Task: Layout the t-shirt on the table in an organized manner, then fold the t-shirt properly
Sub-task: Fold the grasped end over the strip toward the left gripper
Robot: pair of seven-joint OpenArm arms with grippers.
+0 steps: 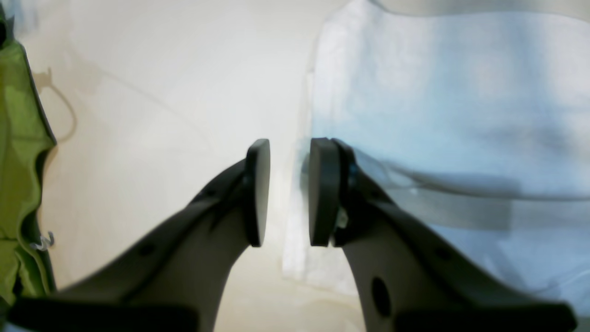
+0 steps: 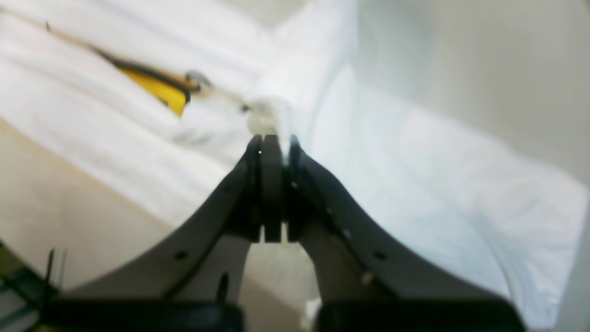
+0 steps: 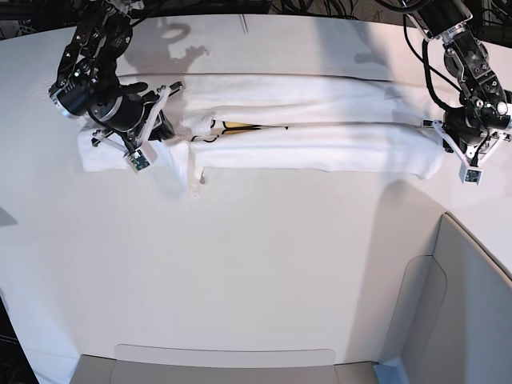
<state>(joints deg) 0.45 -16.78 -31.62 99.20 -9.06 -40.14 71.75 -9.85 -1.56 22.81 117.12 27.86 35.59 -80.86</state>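
Right wrist view shows my right gripper (image 2: 272,152) pinched shut on a fold of the t-shirt (image 3: 320,132), which lies as a long band across the table (image 3: 256,264); my left gripper (image 1: 288,191) stands apart, empty, beside the hem. I'd lift gently, keeping the layers aligned.

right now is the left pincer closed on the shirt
No, the left pincer shows a clear gap between its pads, beside the shirt edge, with nothing pinched.
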